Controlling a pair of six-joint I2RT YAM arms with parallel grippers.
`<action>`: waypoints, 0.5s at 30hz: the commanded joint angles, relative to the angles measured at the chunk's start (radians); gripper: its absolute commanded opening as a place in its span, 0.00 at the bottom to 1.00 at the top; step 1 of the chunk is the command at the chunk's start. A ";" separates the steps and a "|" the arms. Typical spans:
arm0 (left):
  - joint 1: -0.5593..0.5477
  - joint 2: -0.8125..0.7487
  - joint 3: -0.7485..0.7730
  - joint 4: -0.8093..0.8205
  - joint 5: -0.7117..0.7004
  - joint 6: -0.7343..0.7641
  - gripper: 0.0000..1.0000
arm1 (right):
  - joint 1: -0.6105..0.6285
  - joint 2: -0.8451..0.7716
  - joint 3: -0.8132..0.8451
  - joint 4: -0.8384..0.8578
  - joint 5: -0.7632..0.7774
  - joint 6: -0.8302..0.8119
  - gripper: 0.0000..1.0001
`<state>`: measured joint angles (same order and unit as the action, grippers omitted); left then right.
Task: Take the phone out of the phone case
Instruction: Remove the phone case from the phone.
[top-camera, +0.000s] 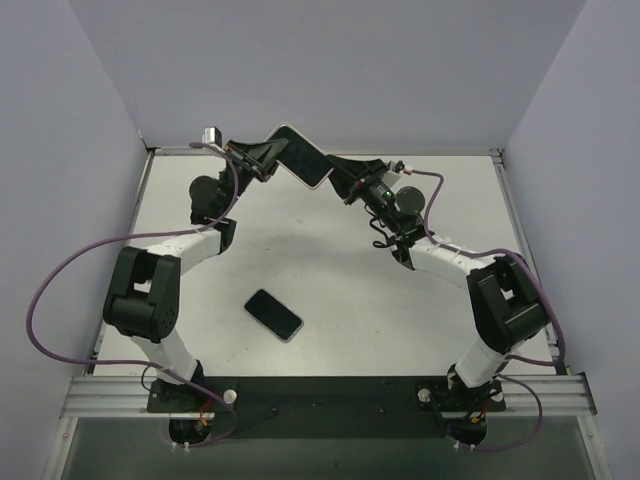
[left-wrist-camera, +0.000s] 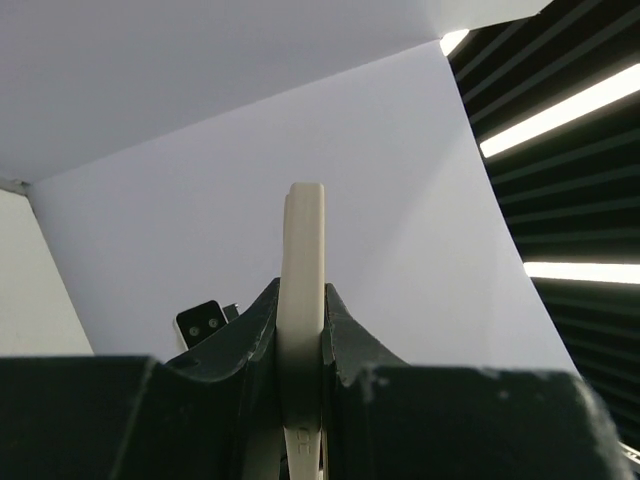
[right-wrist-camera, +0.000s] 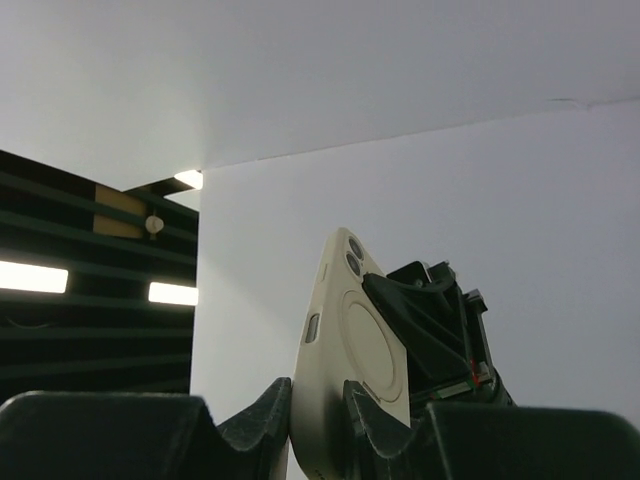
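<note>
A cream phone case (top-camera: 300, 155) is held up in the air near the back wall, between both grippers. Its face toward the top camera is dark with a pale rim. My left gripper (top-camera: 262, 158) is shut on its left end; in the left wrist view the case (left-wrist-camera: 303, 250) stands edge-on between the jaws of my left gripper (left-wrist-camera: 302, 335). My right gripper (top-camera: 338, 178) is shut on its right end; the right wrist view shows the case's back (right-wrist-camera: 350, 340), with a ring mark and two lenses, pinched in my right gripper (right-wrist-camera: 318, 405). A black phone (top-camera: 273, 314) lies flat on the table.
The white table (top-camera: 400, 320) is walled by grey panels at the back and sides. Purple cables (top-camera: 60, 280) loop off the left arm and run along the right arm (top-camera: 545, 300). The metal rail (top-camera: 330, 390) holds the arm bases at the near edge.
</note>
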<state>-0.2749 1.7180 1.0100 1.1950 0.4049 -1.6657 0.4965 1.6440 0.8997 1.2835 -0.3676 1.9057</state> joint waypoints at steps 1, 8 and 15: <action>-0.073 -0.110 0.090 0.471 0.126 -0.045 0.00 | 0.013 0.054 0.125 0.384 0.139 0.279 0.00; -0.075 -0.176 0.081 0.468 0.126 -0.052 0.00 | 0.016 0.106 0.232 0.384 0.171 0.329 0.00; -0.061 -0.163 0.088 0.468 0.175 -0.054 0.00 | 0.024 0.112 0.266 0.384 0.177 0.352 0.00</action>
<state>-0.2741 1.6138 1.0458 1.1713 0.2863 -1.6150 0.5171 1.7325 1.1080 1.3396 -0.3210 1.9350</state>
